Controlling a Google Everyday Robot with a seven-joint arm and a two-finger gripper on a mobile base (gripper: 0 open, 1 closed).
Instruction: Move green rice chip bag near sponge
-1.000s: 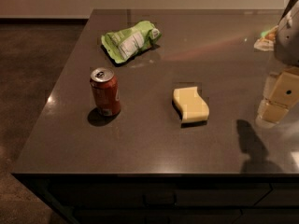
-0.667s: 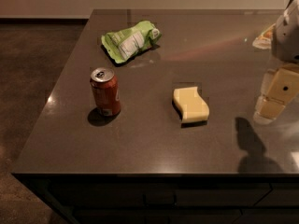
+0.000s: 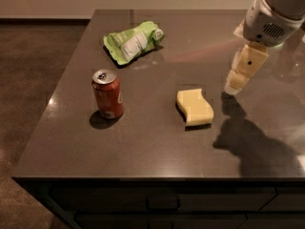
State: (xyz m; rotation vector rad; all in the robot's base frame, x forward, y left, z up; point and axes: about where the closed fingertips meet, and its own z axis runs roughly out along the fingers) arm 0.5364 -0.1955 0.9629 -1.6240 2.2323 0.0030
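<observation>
Three items on dark counter (image 3: 143, 147). Gripper (image 3: 233, 86): hovering, carrying nothing; spread or closed cannot be told. Sponge (image 3: 194, 107): just beside it, camera-left. Green rice chip bag (image 3: 133, 41): well beyond, farther left, untouched. Soda can (image 3: 107, 94): off-route. Advice: descend squarely, pinch bag's crumpled middle.

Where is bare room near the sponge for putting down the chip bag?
Bare tabletop lies between the soda can and the sponge, and between the sponge and the green rice chip bag. It is tighter on the sponge's other side, where the hand hangs.
</observation>
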